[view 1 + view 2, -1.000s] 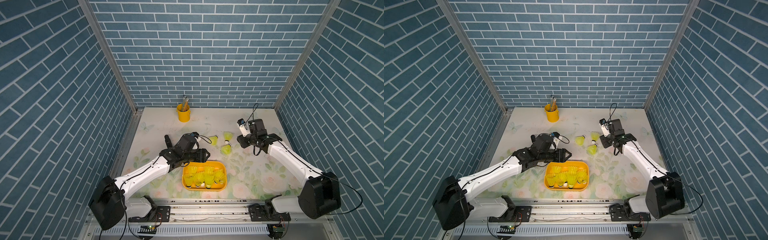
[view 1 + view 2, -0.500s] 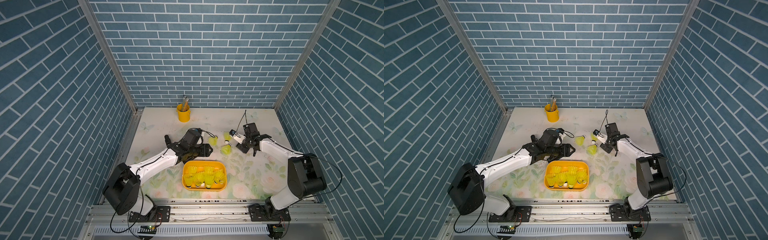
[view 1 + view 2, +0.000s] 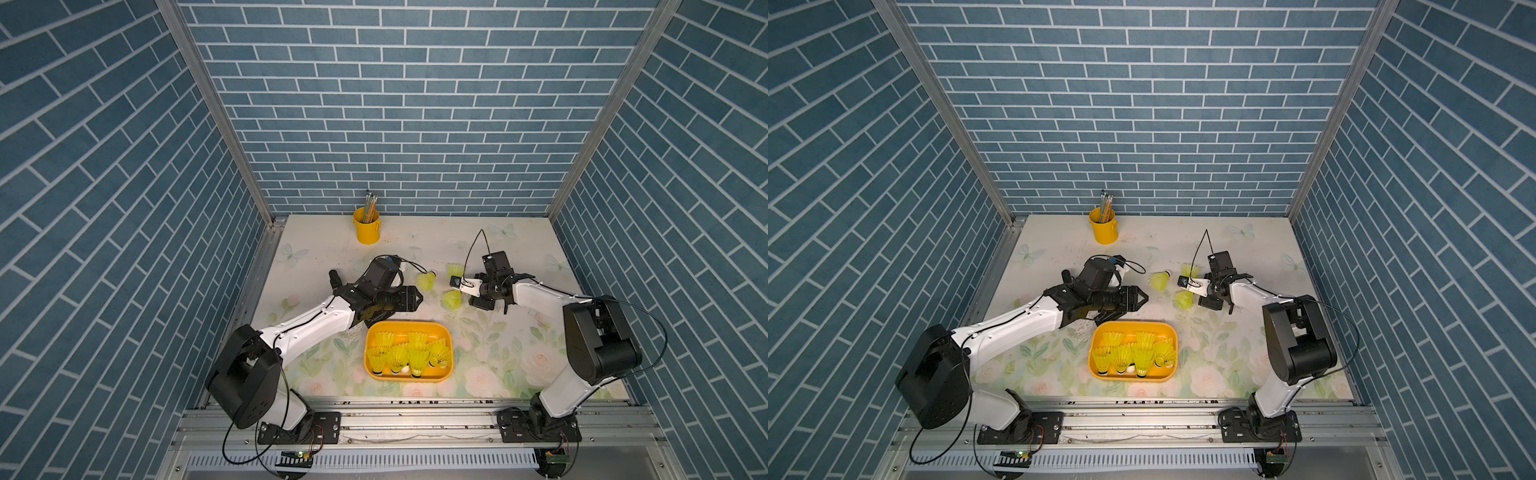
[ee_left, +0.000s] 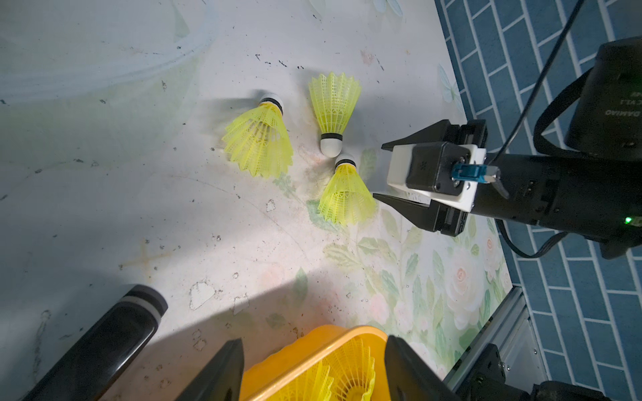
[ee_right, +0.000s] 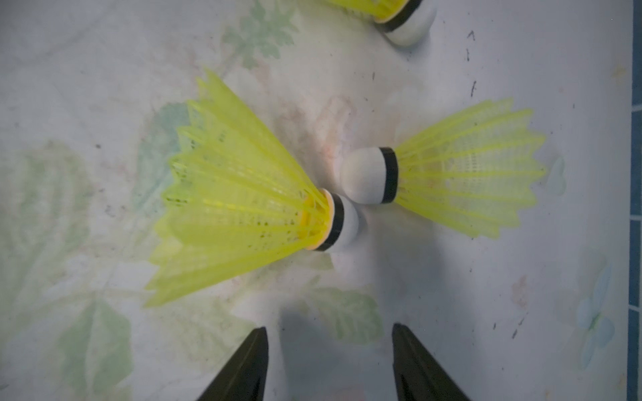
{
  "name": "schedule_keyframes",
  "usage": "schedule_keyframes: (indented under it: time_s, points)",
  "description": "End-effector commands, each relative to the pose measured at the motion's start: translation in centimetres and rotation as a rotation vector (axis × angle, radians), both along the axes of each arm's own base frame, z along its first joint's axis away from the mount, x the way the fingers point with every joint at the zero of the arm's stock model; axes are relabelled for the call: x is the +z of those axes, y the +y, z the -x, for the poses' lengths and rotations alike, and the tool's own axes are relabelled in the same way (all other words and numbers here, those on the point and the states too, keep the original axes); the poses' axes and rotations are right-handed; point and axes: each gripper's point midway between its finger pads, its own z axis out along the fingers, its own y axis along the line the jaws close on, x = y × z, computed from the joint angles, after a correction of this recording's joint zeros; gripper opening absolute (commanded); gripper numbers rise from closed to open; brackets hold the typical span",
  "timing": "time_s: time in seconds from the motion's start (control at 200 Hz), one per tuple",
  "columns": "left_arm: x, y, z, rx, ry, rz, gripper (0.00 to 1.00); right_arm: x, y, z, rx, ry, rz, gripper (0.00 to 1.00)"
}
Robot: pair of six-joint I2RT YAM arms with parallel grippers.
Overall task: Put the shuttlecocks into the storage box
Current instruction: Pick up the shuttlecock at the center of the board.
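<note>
Three neon yellow shuttlecocks lie loose on the table behind the storage box: one to the left (image 3: 426, 281), one at the back (image 3: 455, 270) and one nearer (image 3: 452, 300). The orange-yellow storage box (image 3: 444, 332) holds several more shuttlecocks, standing with skirts up. My right gripper (image 3: 468, 291) sits low just right of the nearer shuttlecock (image 5: 236, 208), open, with bare table between its fingers (image 5: 250, 364). My left gripper (image 3: 419, 300) hovers over the box's far edge, open and empty; the three loose shuttlecocks lie ahead of it.
A small round yellow bucket (image 3: 366, 226) with pencils stands at the back of the table. Blue brick walls close in the left, back and right sides. A metal rail (image 3: 415, 419) runs along the front edge.
My right gripper has come down and leftward, from beside the back shuttlecock to just right of the nearer one. My left gripper has shifted a little toward the back wall, above the box's far edge.
</note>
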Motion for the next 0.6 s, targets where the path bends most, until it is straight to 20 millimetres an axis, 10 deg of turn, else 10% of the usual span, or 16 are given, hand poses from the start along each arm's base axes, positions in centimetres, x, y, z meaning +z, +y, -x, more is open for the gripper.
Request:
schedule_keyframes:
  time_s: [0.0,0.22,0.265,0.595]
  points:
    - [0.3,0.4,0.4,-0.015,-0.017,0.003,0.70,-0.2,1.9,0.3,0.121,0.015,-0.040,0.60]
    - [0.4,0.9,0.7,-0.013,-0.012,0.006,0.70,-1.0,3.2,0.2,0.221,0.037,-0.044,0.62]
    - [0.7,1.0,0.7,-0.011,-0.016,0.011,0.70,-1.2,3.4,-0.1,0.222,0.037,-0.034,0.82]
    - [0.5,1.7,1.1,-0.005,-0.008,0.009,0.70,-1.9,5.2,-0.1,0.275,0.072,-0.047,0.76]
